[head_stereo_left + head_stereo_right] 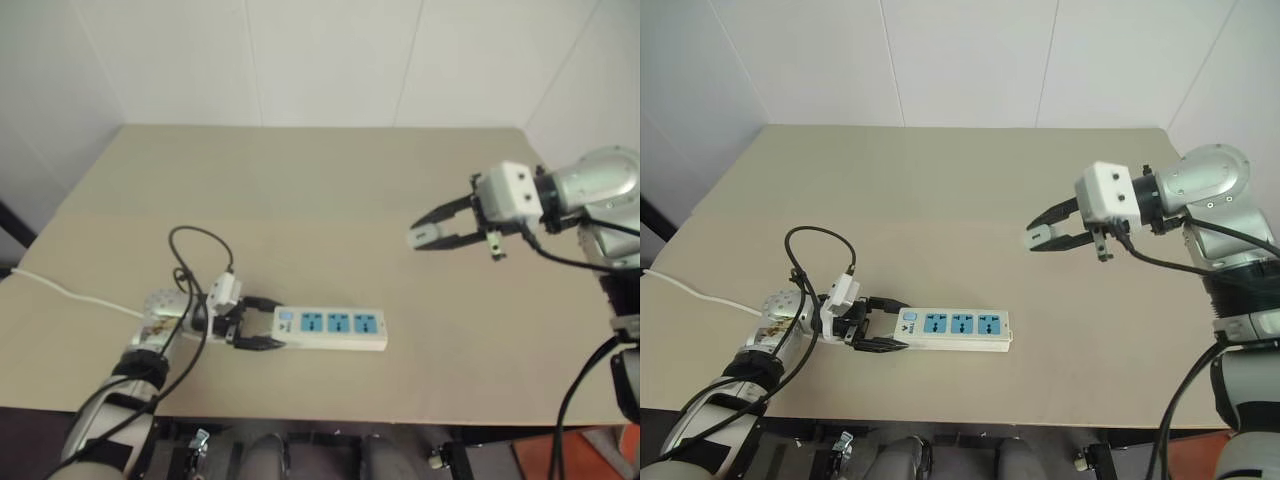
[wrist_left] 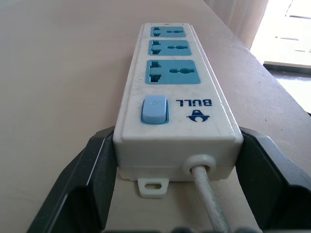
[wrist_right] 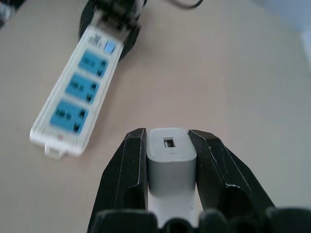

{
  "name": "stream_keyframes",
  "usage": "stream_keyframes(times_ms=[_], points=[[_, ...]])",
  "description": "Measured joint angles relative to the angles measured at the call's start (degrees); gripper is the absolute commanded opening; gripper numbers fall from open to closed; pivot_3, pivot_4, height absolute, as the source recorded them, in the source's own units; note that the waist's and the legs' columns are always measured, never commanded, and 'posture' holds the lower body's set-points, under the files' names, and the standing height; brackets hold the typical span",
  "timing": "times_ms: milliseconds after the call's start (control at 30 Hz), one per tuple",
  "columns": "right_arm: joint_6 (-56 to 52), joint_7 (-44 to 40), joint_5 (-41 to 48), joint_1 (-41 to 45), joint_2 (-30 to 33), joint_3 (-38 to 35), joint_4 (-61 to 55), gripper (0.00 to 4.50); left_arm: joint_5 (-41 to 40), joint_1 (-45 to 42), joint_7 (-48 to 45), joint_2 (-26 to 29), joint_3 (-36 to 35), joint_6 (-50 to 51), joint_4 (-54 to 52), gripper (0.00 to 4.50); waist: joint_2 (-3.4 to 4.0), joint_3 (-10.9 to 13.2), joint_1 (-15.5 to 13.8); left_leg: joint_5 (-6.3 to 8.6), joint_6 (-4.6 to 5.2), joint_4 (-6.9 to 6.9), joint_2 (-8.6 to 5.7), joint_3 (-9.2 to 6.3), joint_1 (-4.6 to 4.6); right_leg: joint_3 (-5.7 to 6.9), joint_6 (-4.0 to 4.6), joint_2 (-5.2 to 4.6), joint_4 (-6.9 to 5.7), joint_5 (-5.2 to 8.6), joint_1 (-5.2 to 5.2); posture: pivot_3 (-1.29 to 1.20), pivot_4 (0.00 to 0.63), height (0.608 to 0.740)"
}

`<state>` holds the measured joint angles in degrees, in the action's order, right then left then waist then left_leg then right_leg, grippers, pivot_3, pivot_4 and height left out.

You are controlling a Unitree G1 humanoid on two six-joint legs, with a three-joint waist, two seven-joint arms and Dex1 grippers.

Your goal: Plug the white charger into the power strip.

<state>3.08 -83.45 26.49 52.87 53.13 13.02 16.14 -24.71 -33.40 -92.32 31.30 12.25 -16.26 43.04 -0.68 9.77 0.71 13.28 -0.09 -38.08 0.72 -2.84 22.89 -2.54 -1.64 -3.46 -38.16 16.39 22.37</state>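
Carry step: right end effector, mid-right of frame, clamped on the charger; left end effector braces the power strip lower left on the tabletop; next, line prongs over a socket.

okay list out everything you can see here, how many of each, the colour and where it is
power strip: one, white with three blue sockets and a blue switch, flat on the table near its front edge
white charger: one, white, held above the table, off to the right of the strip
table: one, beige, spanning the scene
cord: one, white, trailing off the table's left edge
left gripper: one, black fingers, clasping the strip's switch end
right gripper: one, black fingers, shut on the charger
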Motion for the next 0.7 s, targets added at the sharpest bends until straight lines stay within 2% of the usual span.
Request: stream_keyframes(times_ms=[200, 400, 533, 700], points=[[-20.48, 15.37, 12.61, -9.62, -10.18, -9.79, -11.74, 1.11, -0.03, 0.13, 0.05, 0.34, 0.07, 0.69, -0.87, 3.25, -0.01, 0.0, 0.0, 0.0, 0.0, 0.0, -0.02, -0.02, 0.09, 0.01, 0.0, 0.0, -0.03, 0.0, 0.09, 0.0, 0.15, 0.74], [-28.87, 25.23, 17.52, -17.25, -19.21, -11.84, -20.77, 1.11, -0.09, 0.22, 0.05, 0.45, 0.12, 1.64, -1.37, 3.25, -0.01, 0.0, -0.01, 0.0, 0.0, -0.04, -0.03, -0.03, 0.2, 0.05, -0.01, 0.01, -0.04, 0.0, 0.15, 0.0, 0.15, 0.74], [-29.98, 26.15, 17.58, -20.46, -22.8, -11.54, -23.66, 1.11, -0.1, 0.35, 0.05, 0.54, 0.12, 1.74, -1.61, 3.25, -0.01, 0.0, 0.04, 0.0, 0.0, -0.06, -0.04, -0.03, 0.21, 0.06, -0.01, 0.03, -0.03, 0.0, 0.16, 0.0, 0.15, 0.74], [-26.88, 21.95, 14.81, -22.62, -26.9, -8.2, -24.17, 1.11, -0.09, 0.35, 0.05, 0.57, 0.12, 1.68, -1.59, 3.25, -0.01, -0.01, 0.18, 0.0, 0.0, -0.07, -0.04, -0.02, 0.2, 0.07, -0.01, 0.04, -0.04, 0.0, 0.16, 0.0, 0.15, 0.74]])
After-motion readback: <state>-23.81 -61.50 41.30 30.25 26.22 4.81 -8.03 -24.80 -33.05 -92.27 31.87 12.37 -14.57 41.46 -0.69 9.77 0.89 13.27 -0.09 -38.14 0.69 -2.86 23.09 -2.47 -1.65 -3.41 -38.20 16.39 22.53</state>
